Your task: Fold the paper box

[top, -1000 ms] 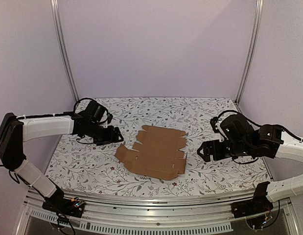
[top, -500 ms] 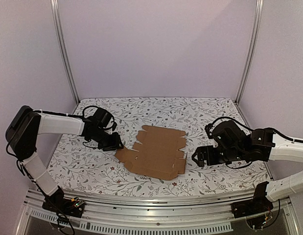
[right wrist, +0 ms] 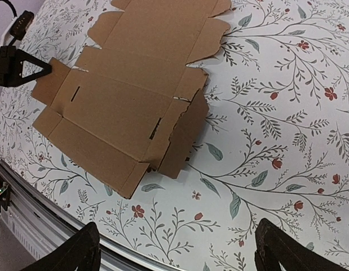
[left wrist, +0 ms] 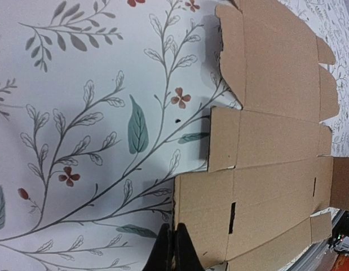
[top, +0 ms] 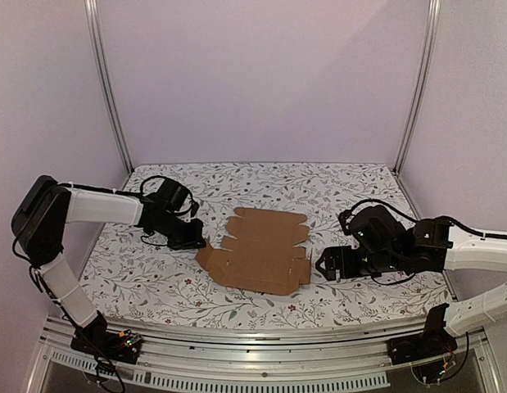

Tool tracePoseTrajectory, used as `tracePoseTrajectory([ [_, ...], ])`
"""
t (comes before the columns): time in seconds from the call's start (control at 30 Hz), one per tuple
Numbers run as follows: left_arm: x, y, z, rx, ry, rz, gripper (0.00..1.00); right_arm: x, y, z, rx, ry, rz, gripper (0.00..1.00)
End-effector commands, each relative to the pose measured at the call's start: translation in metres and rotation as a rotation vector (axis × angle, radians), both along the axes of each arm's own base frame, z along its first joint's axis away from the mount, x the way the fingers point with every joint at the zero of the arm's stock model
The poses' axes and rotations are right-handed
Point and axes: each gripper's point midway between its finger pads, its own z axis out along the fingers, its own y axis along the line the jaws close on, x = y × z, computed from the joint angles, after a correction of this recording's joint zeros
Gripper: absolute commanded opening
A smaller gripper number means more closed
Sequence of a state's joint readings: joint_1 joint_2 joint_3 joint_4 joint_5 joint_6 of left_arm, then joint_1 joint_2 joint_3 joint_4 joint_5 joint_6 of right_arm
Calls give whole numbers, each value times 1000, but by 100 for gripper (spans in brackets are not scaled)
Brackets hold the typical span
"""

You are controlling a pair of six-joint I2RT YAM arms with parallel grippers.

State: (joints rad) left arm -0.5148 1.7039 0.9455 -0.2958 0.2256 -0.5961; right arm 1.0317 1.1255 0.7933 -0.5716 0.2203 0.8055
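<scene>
On the flowered table (top: pixel 130 282), the brown paper box (top: pixel 261 258) lies flat and unfolded at centre frame, nudged slightly right. The left gripper (top: pixel 196 240) has just clenched tight at its left flap's edge. The right gripper (top: pixel 325 266), jaws spread wide and empty, has neared its right side, so folding is only beginning.

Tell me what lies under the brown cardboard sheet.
The flat brown corrugated cardboard sheet rests on the white floral-patterned table cover, which shows all around its edges. The patch directly beneath is covered, so anything else there cannot be seen.
</scene>
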Motion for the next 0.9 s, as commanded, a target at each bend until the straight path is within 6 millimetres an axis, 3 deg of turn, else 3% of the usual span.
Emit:
tracePoseTrajectory([
  [0.0,3,0,1,-8,-5,13,0,-2,6,-9,11,22,-3,94],
  [0.2,-7,14,9,-8,-39,109,0,4,7,-11,27,9,-47,93],
  [0.43,-37,28,17,-58,-79,290,0,13,16,-17,81,15,-118,93],
  [0.87,-58,12,28,-289,-129,543,0,20,63,-40,268,115,-156,87],
])
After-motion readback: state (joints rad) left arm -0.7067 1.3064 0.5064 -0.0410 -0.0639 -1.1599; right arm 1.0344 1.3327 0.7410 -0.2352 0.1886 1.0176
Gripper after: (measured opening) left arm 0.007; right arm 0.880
